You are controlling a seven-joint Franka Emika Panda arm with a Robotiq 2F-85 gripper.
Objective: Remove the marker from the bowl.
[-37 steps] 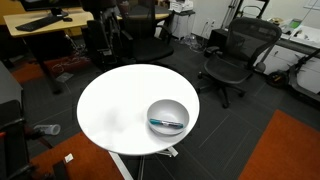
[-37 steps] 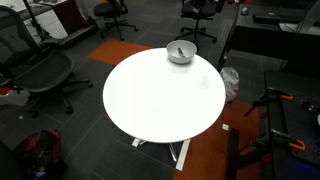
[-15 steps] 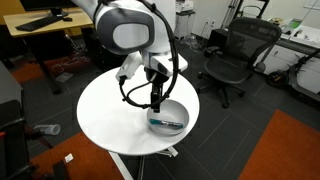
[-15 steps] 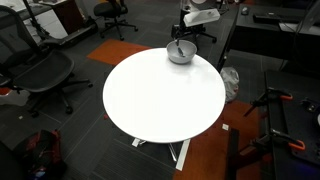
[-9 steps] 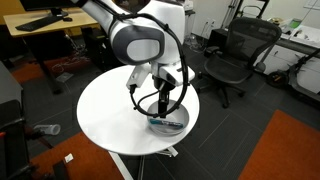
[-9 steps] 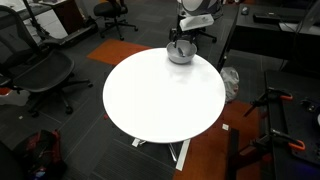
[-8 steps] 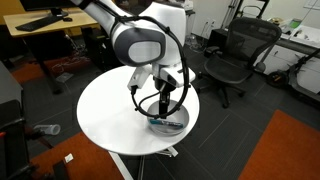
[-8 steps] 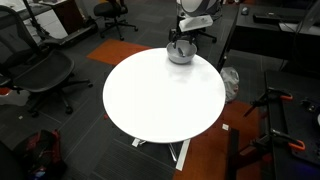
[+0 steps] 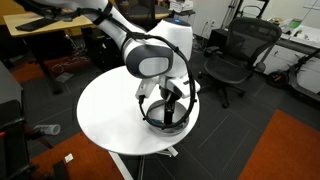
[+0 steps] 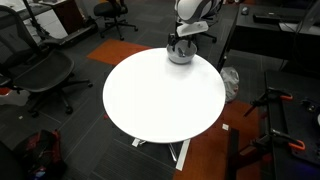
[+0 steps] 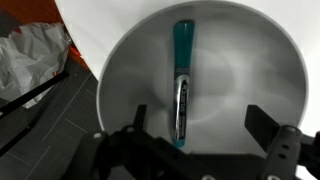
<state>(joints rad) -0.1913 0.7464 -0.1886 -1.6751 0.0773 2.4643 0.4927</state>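
The teal-blue marker lies inside the shiny grey bowl in the wrist view, pointing away from the camera. My gripper is open, its two dark fingers hanging just above the bowl's inside, with the marker's near end between them, closer to the left finger. In an exterior view the gripper reaches down into the bowl on the round white table and hides the marker. In both exterior views the arm stands over the bowl, which sits near the table's edge.
Black office chairs stand around the table, with another beside it. A crumpled white bag lies on the floor below the table edge. Desks stand behind. Orange carpet patches show on the floor.
The arm came into view and moved over the bowl. In the last half second the gripper lowered further into the bowl, and it now hides the marker in the exterior view.
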